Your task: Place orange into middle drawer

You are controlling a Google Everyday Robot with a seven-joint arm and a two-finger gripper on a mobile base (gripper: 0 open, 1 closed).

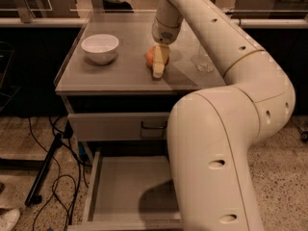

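Observation:
The orange (149,57) rests on the grey cabinet top (120,78), right of centre. My gripper (155,69) reaches down from the back onto the orange, its tip at the cabinet top, and hides the fruit's right side. The middle drawer (126,186) is pulled out below, towards the camera, with its flat grey floor bare. My arm's big white body covers the drawer's right part.
A white bowl (100,47) stands on the left of the cabinet top. A clear bottle (202,61) stands to the right of the orange. A closed grey drawer front with a dark handle (154,126) sits above the open drawer. Cables (53,167) lie on the floor at the left.

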